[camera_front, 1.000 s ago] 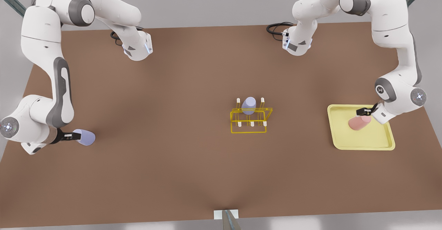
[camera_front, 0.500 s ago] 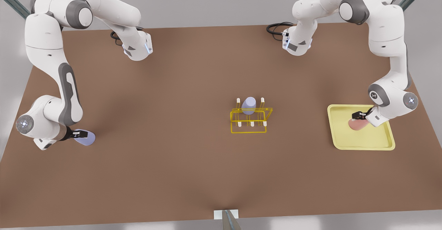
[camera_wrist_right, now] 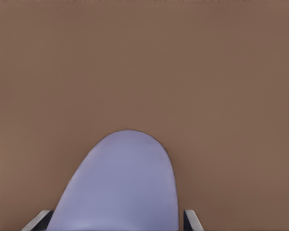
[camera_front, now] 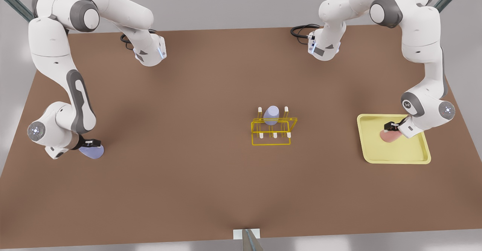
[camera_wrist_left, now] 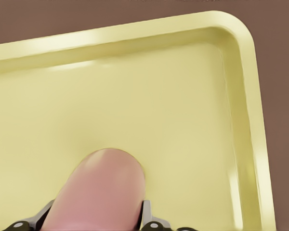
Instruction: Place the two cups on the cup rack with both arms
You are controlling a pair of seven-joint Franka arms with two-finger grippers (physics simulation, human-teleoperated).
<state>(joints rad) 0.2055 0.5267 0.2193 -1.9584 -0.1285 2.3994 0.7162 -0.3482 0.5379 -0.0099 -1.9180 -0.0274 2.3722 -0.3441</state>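
The pale pink cup (camera_front: pixel 389 136) lies tilted in the yellow tray (camera_front: pixel 399 156) at the front view's right. My left gripper (camera_front: pixel 391 126) is shut on it, and its fingers (camera_wrist_left: pixel 145 214) press both sides of the pink cup (camera_wrist_left: pixel 98 187). At the front view's left, the pale lavender cup (camera_front: pixel 92 152) rests low on the table with my right gripper (camera_front: pixel 91 144) open around its base. The lavender cup (camera_wrist_right: pixel 120 187) points away from that wrist. The yellow wire cup rack (camera_front: pixel 271 134) stands mid-table and holds a look-alike lavender cup (camera_front: pixel 271 115) upside down.
The tray's raised rim (camera_wrist_left: pixel 241 96) surrounds the pink cup on the brown table (camera_front: pixel 188 130). Both arm bases (camera_front: pixel 150 51) stand at the table's far edge, with black cables beside them. A small white bracket (camera_front: pixel 246 234) sits at the near edge.
Both wrists have swung up and over their cups. The lavender and pink cups now look shorter, more hidden by the grippers. The cups have hardly shifted across the table or tray.
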